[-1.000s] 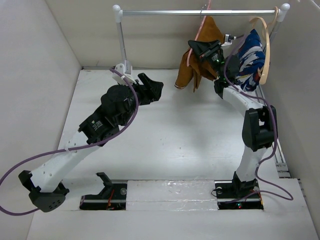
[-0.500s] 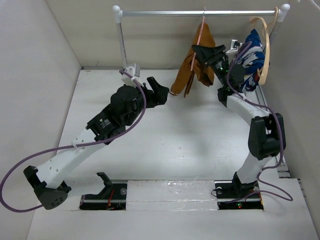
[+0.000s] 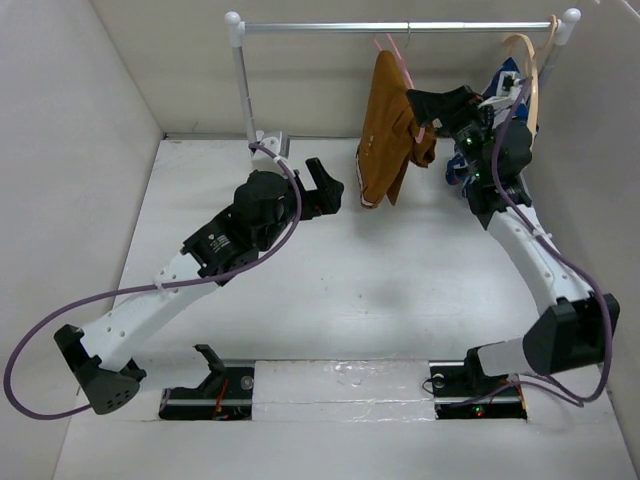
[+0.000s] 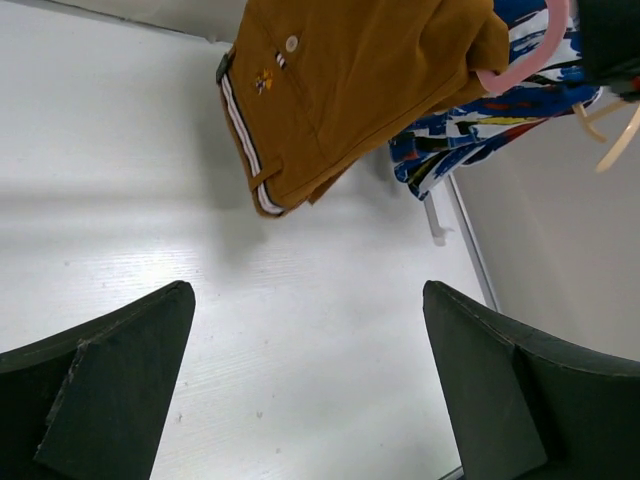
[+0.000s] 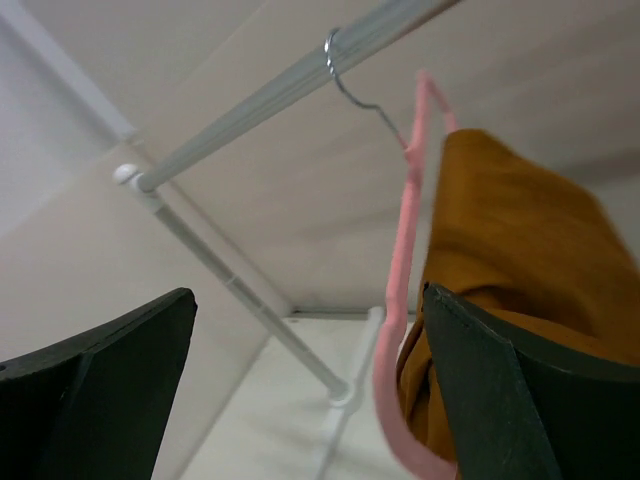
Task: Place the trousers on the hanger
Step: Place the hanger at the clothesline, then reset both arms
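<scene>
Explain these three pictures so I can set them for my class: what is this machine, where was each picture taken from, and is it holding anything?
The machine is two robot arms bolted to the near edge of a white table. The wide picture looks down from above and behind them: the left arm is on the left, the right arm on the right. The other two come from a camera on each wrist, so the dark shapes in their lower corners are that arm's own jaws. At the back, a metal rail carries a pink hanger with rust-brown trousers draped over it, beside a blue, white and red garment. Both pairs of jaws stand open and hold nothing.
</scene>
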`<control>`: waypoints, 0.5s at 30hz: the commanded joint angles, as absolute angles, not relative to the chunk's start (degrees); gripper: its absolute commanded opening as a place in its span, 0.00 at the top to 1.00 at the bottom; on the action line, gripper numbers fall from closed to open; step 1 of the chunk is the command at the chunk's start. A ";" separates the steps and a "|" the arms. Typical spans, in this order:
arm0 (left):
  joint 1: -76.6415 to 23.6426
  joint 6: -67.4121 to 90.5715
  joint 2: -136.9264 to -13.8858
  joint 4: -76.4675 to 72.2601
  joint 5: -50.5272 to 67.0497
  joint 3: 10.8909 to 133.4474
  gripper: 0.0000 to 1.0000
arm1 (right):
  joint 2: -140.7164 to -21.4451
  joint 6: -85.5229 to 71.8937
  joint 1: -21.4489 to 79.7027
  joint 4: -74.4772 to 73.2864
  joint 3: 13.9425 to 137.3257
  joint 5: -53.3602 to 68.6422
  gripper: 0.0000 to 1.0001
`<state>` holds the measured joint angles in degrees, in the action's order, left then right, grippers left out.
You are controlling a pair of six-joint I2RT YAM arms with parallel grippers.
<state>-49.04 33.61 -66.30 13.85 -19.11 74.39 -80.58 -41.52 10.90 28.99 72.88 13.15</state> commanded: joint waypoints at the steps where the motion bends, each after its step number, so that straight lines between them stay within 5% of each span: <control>1: -49.04 33.23 -66.36 13.80 -20.05 78.13 0.05 | -74.80 -27.88 10.55 12.85 77.42 2.48 0.00; 7: -47.12 33.75 -67.06 13.88 -16.98 77.17 0.03 | -67.26 -16.89 9.40 7.30 76.38 -1.67 0.00; 12: -28.44 38.05 -59.52 12.49 -1.61 66.11 0.04 | -57.94 -5.28 9.40 -1.54 70.15 8.07 0.00; 15: -28.39 35.43 -57.48 19.40 -8.77 64.60 0.02 | -48.28 -3.60 9.40 -6.23 60.06 11.24 0.00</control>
